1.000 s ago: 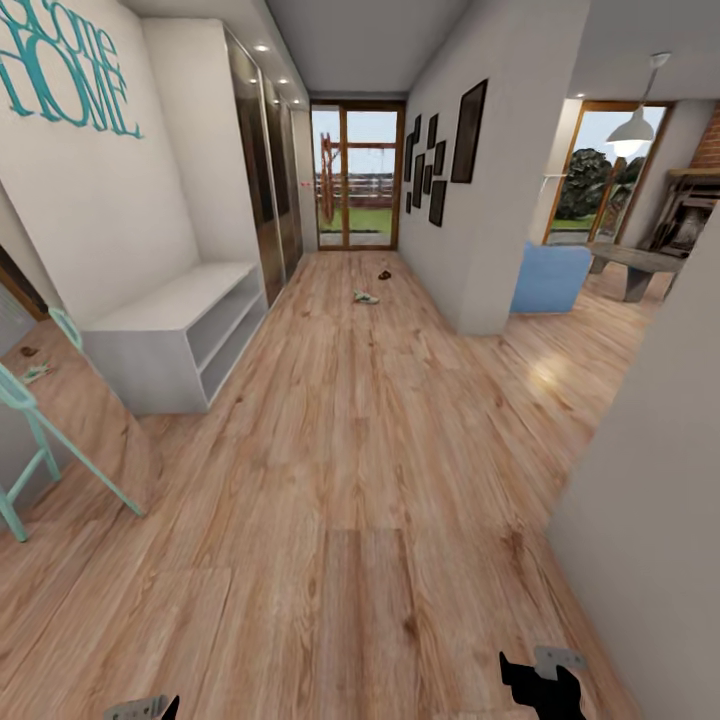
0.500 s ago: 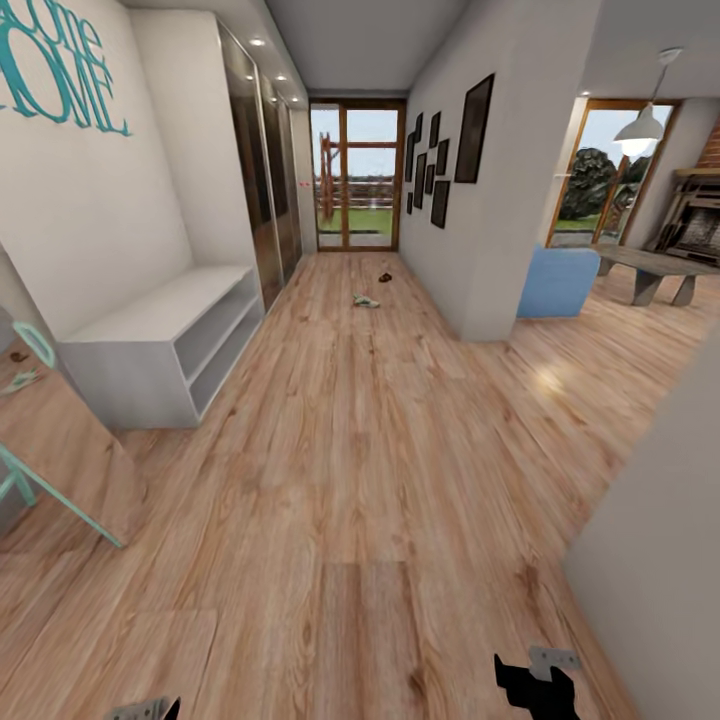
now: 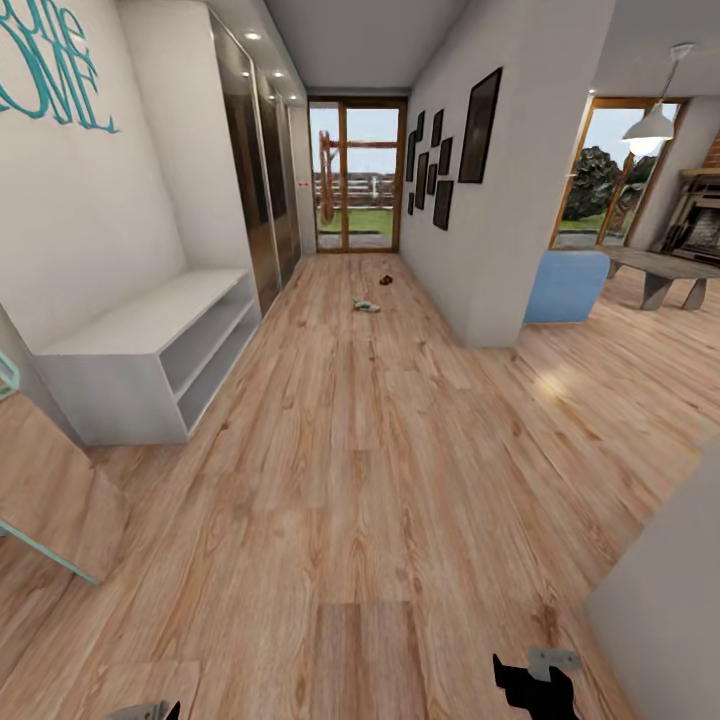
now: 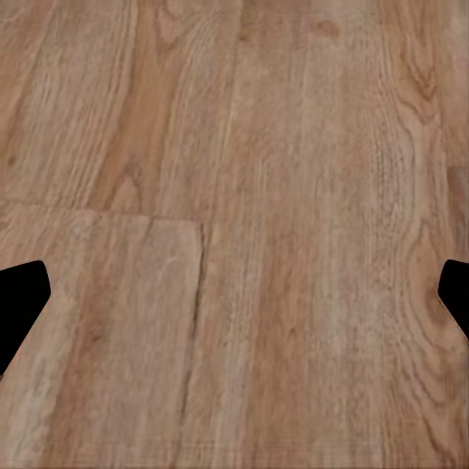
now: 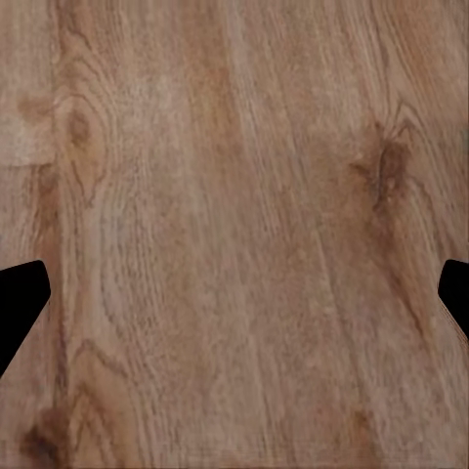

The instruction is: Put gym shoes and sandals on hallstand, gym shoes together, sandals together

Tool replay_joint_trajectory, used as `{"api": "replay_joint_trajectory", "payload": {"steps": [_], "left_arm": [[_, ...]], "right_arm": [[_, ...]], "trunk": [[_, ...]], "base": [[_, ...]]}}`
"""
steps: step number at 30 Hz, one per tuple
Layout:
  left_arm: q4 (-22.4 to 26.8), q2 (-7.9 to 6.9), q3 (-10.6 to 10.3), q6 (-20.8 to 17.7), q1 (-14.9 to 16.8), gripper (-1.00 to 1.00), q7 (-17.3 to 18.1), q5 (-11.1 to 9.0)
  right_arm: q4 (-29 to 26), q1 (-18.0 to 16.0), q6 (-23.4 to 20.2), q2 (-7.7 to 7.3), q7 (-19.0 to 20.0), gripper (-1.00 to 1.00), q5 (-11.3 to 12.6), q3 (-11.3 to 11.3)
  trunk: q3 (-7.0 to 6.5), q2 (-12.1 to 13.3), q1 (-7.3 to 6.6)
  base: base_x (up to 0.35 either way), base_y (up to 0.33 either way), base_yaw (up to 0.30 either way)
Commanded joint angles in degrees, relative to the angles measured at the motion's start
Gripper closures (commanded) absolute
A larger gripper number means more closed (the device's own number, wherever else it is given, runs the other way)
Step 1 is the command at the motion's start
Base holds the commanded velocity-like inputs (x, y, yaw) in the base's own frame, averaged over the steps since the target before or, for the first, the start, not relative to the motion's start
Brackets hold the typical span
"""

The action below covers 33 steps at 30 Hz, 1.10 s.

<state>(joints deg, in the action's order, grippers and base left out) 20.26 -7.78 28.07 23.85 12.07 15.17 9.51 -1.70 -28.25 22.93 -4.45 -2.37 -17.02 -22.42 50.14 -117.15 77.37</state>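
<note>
Hallstand shelves bare; gym shoe far off on corridor floor; both end effectors wide, empty.

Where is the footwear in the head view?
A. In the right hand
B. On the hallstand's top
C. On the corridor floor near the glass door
C: the gym shoe and the sandal lie on the corridor floor, far down toward the glass door.

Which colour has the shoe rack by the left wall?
Pale grey shoe rack, best in head view.
</note>
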Motion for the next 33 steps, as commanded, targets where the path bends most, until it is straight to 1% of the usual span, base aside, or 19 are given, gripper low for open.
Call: {"api": "replay_joint_trajectory", "payload": {"steps": [1, 13, 33], "left_arm": [[-0.1, 0.03, 0.5, 0.2, 0.1, -1.0, 0.3, 0.6], [-0.1, 0.05, 0.5, 0.2, 0.1, -1.0, 0.3, 0.5], [-0.1, 0.05, 0.6, 0.2, 0.1, -1.0, 0.3, 0.3]], "right_arm": [[0.1, 0.0, 0.2, -0.02, -0.3, -1.0, -0.6, -0.3], [0.1, 0.0, 0.3, -0.03, -0.3, -1.0, -0.6, -0.3], [0.1, 0.0, 0.3, -0.03, -0.4, -1.0, -0.6, -0.3]], "trunk": [[0.05, 0.0, 0.03], [-0.09, 0.0, 0.03], [-1.78, 0.0, 0.03]], "base": [[0.34, 0.0, 0.0], [0.34, 0.0, 0.0], [0.34, 0.0, 0.0]]}}
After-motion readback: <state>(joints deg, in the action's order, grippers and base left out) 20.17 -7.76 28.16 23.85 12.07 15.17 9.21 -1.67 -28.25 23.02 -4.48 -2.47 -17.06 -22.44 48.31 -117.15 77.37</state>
